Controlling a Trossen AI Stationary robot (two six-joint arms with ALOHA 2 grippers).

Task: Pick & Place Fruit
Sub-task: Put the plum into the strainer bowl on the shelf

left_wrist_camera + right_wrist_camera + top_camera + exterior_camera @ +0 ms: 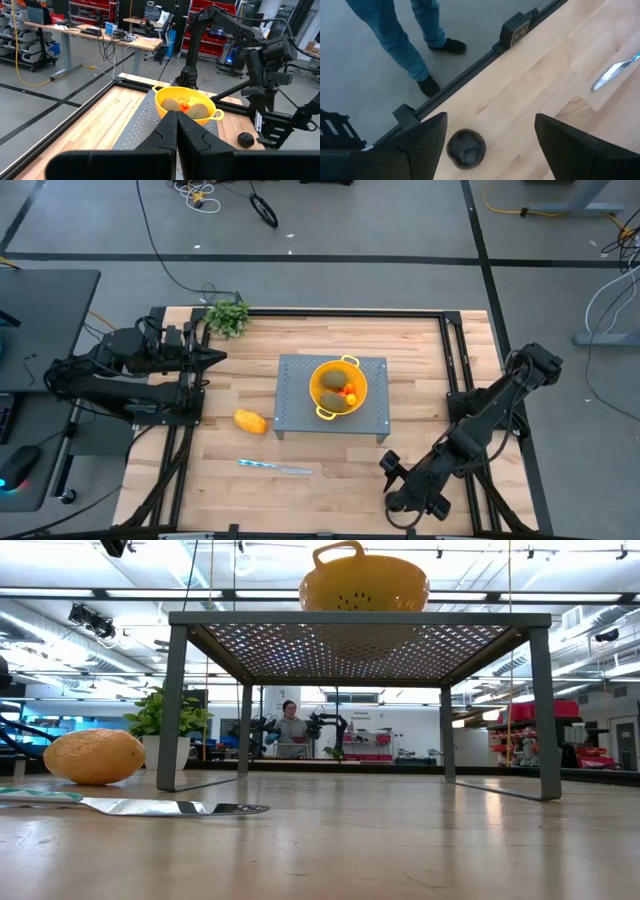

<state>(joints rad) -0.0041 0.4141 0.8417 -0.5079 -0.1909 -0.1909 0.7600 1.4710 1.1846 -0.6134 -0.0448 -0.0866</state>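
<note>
A yellow colander (339,387) stands on a grey perforated stand (300,415) at the table's middle. It holds two brownish-green ovals (337,383) and tiny orange-red balls (350,391). A yellow-orange oblong fruit (250,421) lies on the wood left of the stand. A small blackish round fruit (466,148) rests on the table near the front right. My right gripper (491,118) hangs open above it, one finger to either side, touching nothing. My left gripper (220,356) is shut and level at the table's left, pointing toward the colander (186,104).
A thin silvery knife (275,468) lies near the front edge, left of my right gripper. A leafy green bunch (228,317) sits at the far left corner. A person's legs (405,45) stand on the floor just beyond the table's frame (470,67).
</note>
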